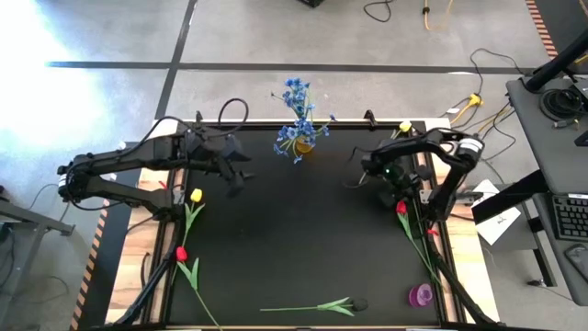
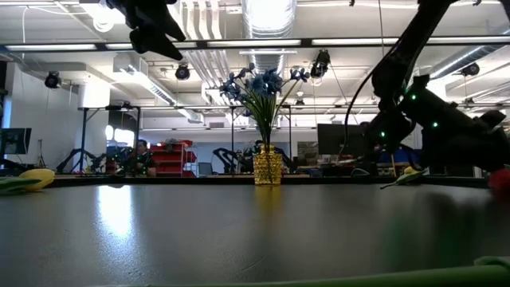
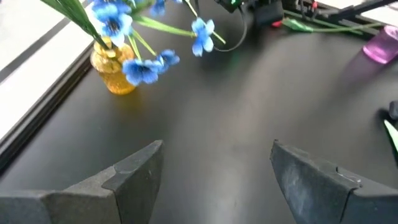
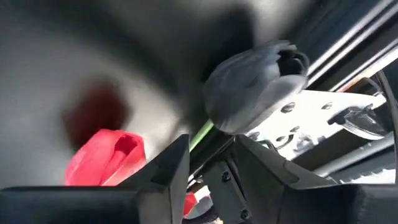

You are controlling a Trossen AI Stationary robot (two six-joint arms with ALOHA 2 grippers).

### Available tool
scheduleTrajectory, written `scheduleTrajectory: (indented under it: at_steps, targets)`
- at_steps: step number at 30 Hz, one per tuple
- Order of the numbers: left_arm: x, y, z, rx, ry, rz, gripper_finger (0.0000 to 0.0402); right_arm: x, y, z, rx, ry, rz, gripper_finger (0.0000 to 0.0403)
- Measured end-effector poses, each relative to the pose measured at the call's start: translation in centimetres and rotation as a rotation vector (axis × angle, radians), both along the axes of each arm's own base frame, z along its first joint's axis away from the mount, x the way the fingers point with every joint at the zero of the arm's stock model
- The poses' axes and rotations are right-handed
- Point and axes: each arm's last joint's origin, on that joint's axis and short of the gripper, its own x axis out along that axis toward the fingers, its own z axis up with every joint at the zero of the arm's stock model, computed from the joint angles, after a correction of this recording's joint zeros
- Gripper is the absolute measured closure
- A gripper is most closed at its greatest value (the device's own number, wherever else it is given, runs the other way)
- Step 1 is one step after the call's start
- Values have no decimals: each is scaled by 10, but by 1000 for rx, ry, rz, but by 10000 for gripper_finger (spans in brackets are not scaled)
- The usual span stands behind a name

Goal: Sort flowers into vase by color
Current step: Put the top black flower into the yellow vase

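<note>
- Flowers: blue sprigs (image 1: 297,129) stand in the amber vase (image 1: 304,146) at the tabletop's far edge.
- Right gripper (image 4: 211,152) is open over a dark tulip's (image 4: 255,78) stem beside a red tulip (image 4: 106,158), right edge.
- Left gripper (image 3: 214,171) hovers spread, far left.

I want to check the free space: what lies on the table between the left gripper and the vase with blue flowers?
Nothing: in the left wrist view only bare black table lies between the open left gripper and the vase.
</note>
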Motion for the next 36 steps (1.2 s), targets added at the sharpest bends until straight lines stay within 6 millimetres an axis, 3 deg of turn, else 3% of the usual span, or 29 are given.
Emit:
scheduleTrajectory:
  at_steps: [5, 10, 14, 19, 24, 30, 36]
  targets:
    - [-11, -4, 2, -16, 20, 6, 121, -2, 1, -15, 43, 36, 15, 295]
    - [-46, -6, 18, 50, -46, 125, 121, -12, 8, -26, 29, 41, -6, 306]
    - [-74, -10, 33, 93, -151, 170, 121, -14, 11, -24, 0, 28, -29, 322]
    - [-98, -13, 42, 139, -236, 230, 121, -8, 6, -9, -109, -78, -54, 356]
    - [-108, -14, 45, 162, -269, 265, 121, 1, 1, 12, -222, -212, -89, 390]
    - [-111, -14, 46, 163, -279, 266, 121, 7, 0, 48, -359, -385, -144, 393]
    - [-107, -14, 45, 162, -266, 265, 121, 2, 4, 65, -436, -476, -202, 371]
